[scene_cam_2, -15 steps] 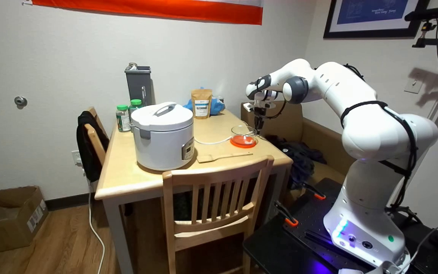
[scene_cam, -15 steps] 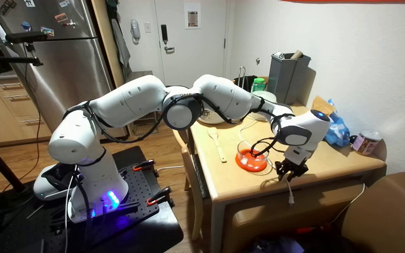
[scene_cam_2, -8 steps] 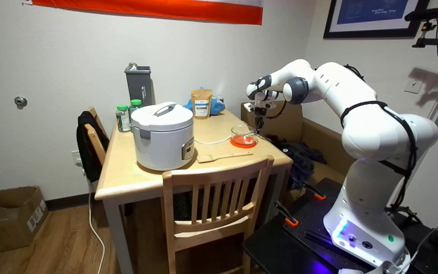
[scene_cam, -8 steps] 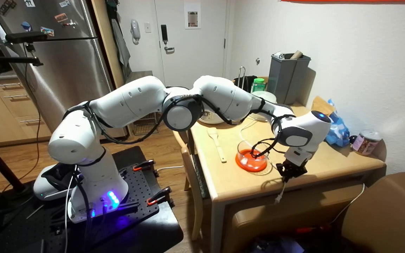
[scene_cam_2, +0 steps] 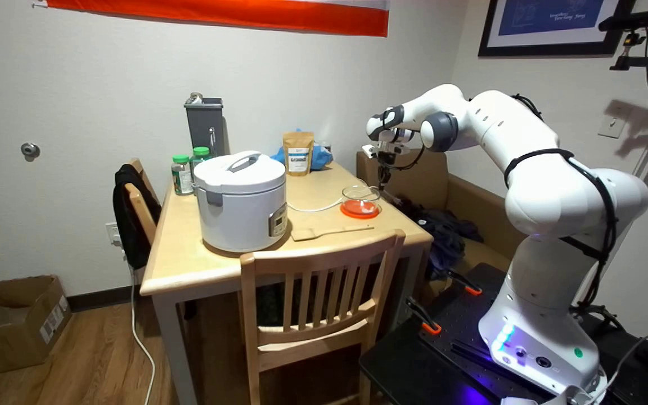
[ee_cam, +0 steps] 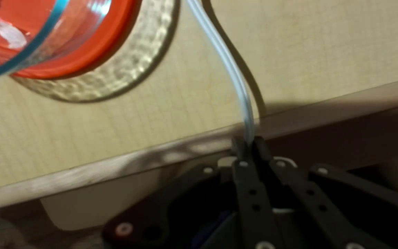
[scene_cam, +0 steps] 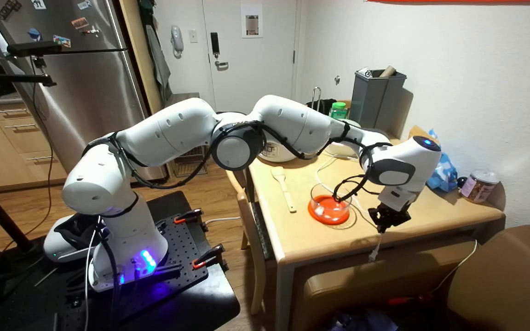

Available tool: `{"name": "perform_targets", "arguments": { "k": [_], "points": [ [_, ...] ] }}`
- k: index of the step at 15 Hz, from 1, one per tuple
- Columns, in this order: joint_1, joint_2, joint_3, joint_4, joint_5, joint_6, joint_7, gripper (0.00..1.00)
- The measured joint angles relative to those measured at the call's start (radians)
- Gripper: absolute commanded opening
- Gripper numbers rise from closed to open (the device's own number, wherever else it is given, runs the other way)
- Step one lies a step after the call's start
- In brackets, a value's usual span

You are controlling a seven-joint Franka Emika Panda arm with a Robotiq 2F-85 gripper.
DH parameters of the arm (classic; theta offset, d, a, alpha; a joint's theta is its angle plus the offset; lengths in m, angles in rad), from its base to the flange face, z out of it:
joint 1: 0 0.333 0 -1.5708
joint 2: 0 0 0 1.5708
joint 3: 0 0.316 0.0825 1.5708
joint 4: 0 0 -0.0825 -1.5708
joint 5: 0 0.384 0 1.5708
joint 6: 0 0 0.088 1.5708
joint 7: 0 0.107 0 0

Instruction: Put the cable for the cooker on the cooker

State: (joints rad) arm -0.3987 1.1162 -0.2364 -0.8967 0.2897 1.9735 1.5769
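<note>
The cooker [scene_cam_2: 239,208] is white and rounded, with a domed lid and a front panel, upright on the table. In an exterior view it is partly hidden behind my arm, with its front panel [scene_cam: 274,152] showing. The pale cable [ee_cam: 231,67] runs over the table past the glass bowl into my gripper [ee_cam: 249,143]. The gripper [scene_cam: 380,229] is shut on the cable just beyond the table edge. The plug end [scene_cam: 373,255] hangs below the fingers in front of the brown seat. In an exterior view the cable [scene_cam_2: 315,210] passes behind the cooker, where its far end is hidden.
A glass bowl [scene_cam_2: 360,194] on a red base stands close to the gripper. A wooden spatula [scene_cam_2: 332,232] lies before the cooker. Behind are green-lidded jars [scene_cam_2: 182,175], a brown pouch [scene_cam_2: 298,154] and a grey bin [scene_cam: 378,101]. A chair [scene_cam_2: 324,270] stands at the table.
The fingers have shut on the cable. The gripper has then risen slightly and moved to the right in an exterior view, lifting the cable and its hanging plug, which has swung.
</note>
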Motion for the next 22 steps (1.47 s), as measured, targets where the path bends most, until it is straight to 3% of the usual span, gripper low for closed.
{"name": "perform_targets", "arguments": {
  "k": [7,12,22],
  "points": [
    [0.021,-0.108,0.000,0.009,-0.011,0.000,-0.002,0.02],
    [0.082,-0.180,-0.016,0.001,-0.055,-0.004,-0.001,0.02],
    [0.175,-0.328,-0.028,-0.123,-0.107,-0.002,-0.070,0.02]
  ]
}}
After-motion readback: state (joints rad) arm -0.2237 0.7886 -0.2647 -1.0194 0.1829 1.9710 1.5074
